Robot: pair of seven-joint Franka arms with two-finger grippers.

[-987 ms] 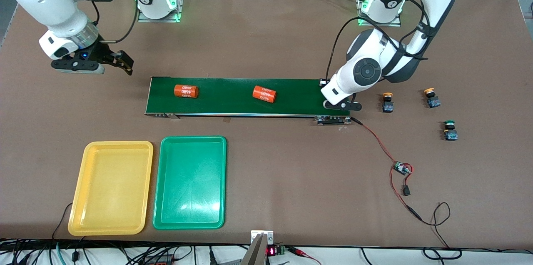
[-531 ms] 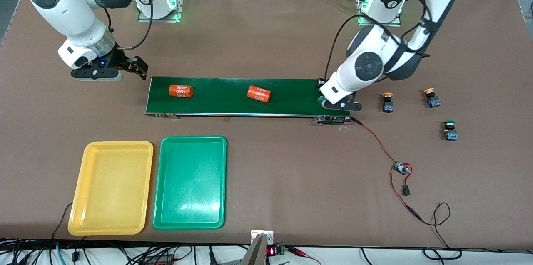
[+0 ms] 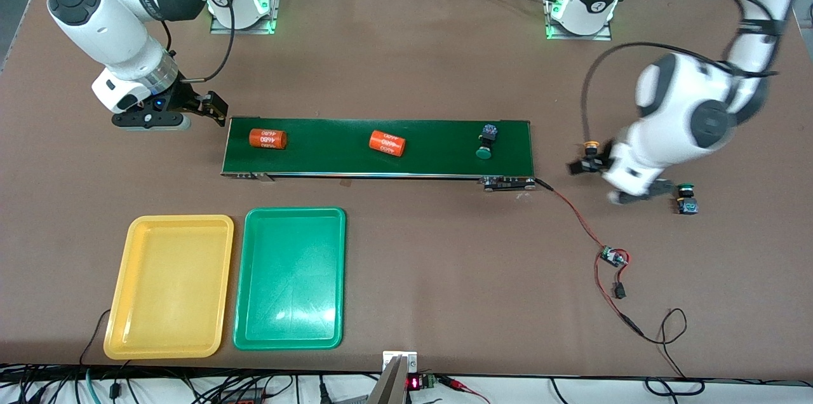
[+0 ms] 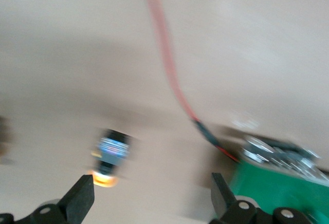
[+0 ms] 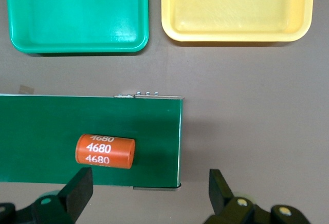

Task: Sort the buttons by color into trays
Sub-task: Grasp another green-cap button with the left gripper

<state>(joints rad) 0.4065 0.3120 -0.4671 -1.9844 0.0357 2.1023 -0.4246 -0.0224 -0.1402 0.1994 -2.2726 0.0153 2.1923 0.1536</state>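
A green button (image 3: 486, 142) lies on its side on the dark-green belt (image 3: 438, 159), near the left arm's end. My left gripper (image 3: 606, 181) hangs open and empty over the table past that end, beside a yellow button (image 3: 591, 148) (image 4: 109, 157). Another green button (image 3: 685, 199) stands close by. The left arm covers the table beside these. My right gripper (image 3: 151, 123) (image 5: 149, 196) is open and empty, above the table at the belt's other end. The yellow tray (image 3: 181, 220) (image 5: 303, 29) and green tray (image 3: 295, 211) (image 5: 139, 39) lie side by side, nearer the front camera than the belt.
Two orange cylinders (image 3: 267, 138) (image 3: 387, 143) with white print lie on the belt; one (image 5: 105, 151) is near my right gripper. A red wire (image 3: 575, 216) (image 4: 167, 64) runs from the belt's end to a small circuit board (image 3: 613, 257).
My left gripper opened, left the green button on the belt and swung out to the loose buttons. The right arm moved toward the belt's end. Both cylinders drifted toward the right arm's end.
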